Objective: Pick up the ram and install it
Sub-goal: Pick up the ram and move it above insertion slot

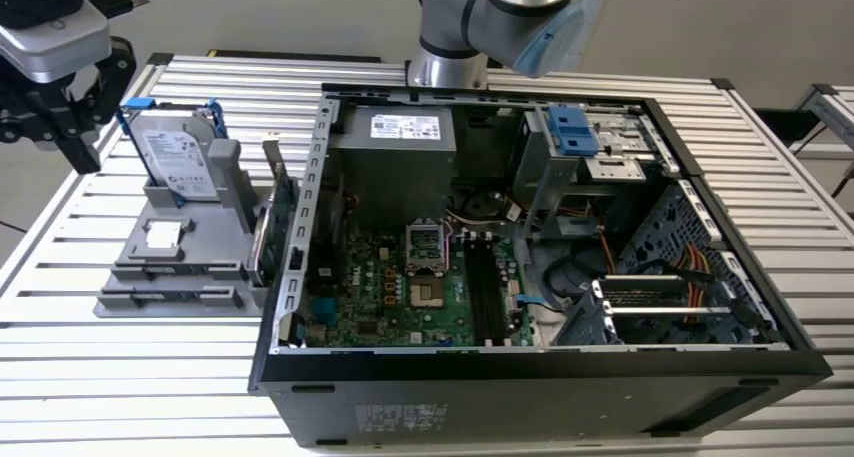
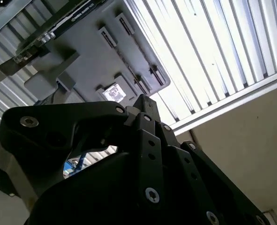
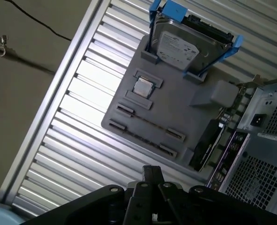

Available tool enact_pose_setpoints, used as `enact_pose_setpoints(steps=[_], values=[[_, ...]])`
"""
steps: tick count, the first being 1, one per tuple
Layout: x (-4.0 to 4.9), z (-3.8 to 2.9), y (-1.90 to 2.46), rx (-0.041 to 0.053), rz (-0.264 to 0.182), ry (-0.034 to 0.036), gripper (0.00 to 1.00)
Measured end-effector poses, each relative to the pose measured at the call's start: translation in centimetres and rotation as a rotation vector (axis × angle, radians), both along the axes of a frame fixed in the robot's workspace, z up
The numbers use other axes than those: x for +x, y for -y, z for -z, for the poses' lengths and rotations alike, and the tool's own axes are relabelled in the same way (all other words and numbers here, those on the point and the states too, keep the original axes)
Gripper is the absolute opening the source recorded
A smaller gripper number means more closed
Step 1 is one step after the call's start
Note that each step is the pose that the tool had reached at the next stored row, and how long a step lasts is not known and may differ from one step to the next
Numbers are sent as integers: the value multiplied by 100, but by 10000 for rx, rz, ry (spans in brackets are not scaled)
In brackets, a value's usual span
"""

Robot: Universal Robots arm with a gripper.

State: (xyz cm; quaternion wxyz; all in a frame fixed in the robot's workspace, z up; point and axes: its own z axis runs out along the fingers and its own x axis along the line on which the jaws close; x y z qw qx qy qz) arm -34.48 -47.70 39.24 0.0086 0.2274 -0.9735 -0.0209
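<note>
My gripper hangs over the table's far corner at the exterior view's left, beyond the grey parts holder and well away from the open computer case. In both wrist views its black fingers meet at one tip; it is shut with nothing showing between them. The ram is hidden. In the first wrist view the holder's long clip slots carry just a thin dark line. No stick sits in the motherboard's memory slots.
A silver hard drive in blue brackets stands at the holder's far end, with a small square chip below it. A green expansion card stands between holder and case. The slatted table ends close to the gripper.
</note>
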Motion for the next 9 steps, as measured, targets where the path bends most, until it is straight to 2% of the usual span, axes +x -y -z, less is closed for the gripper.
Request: enact_pose_setpoints(steps=[9], values=[[0,0,0,-1,-563,-1,0]])
